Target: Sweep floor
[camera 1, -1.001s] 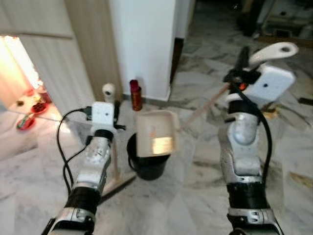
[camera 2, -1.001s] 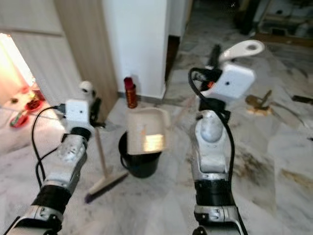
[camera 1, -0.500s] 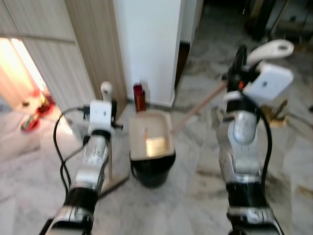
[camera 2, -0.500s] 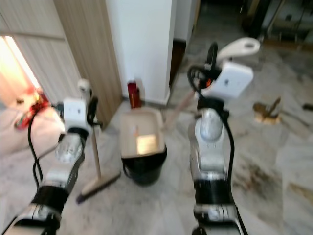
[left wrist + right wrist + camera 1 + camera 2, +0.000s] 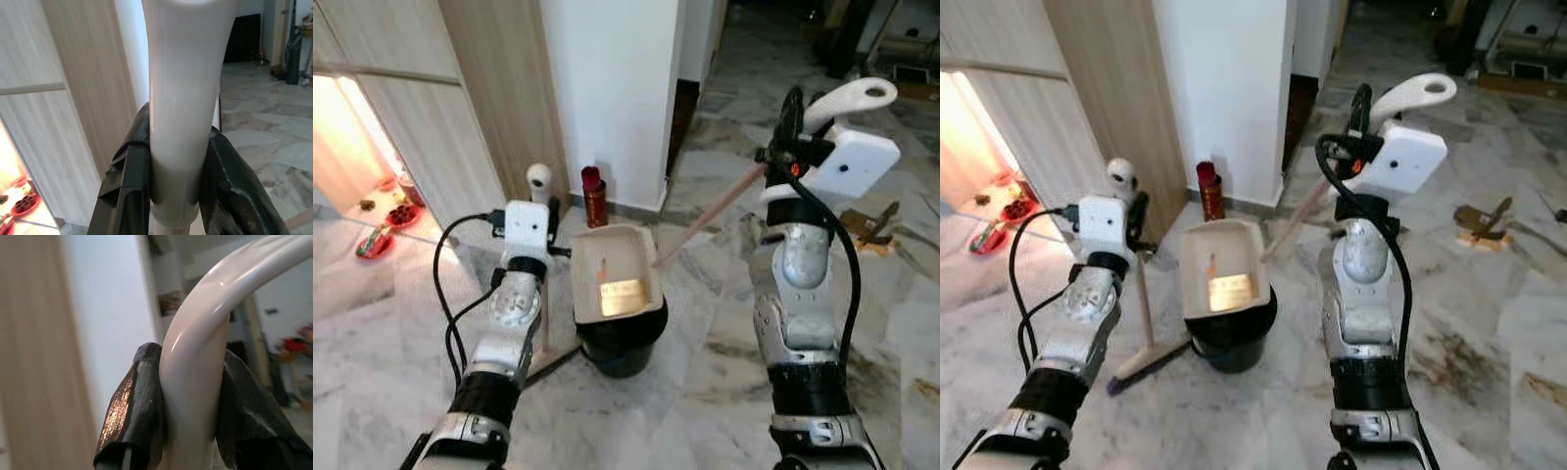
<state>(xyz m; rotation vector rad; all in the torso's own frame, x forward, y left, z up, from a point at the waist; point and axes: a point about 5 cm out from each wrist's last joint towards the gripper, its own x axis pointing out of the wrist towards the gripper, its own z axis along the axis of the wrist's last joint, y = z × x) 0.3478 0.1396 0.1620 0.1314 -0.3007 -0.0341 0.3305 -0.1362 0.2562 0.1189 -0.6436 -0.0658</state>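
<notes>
Dustpan held over the bin, broom held upright at left.
The broom handle is pinched by the left gripper; the dustpan, tilted over the black bin, is clamped at its white handle by the right gripper.

Marble floor, white wall, wood panelling

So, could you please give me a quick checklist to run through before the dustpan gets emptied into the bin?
1. Left claw shut on the broom handle: ok.
2. Right claw shut on the dustpan handle: ok.
3. Dustpan over the black bin: ok, it sits on the rim.
4. Dustpan tipped enough to drop its load: cannot tell.
5. Broom head resting on the floor beside the bin, out of the way: ok.
6. Red bottle by the wall, away from the bin: ok.
</notes>
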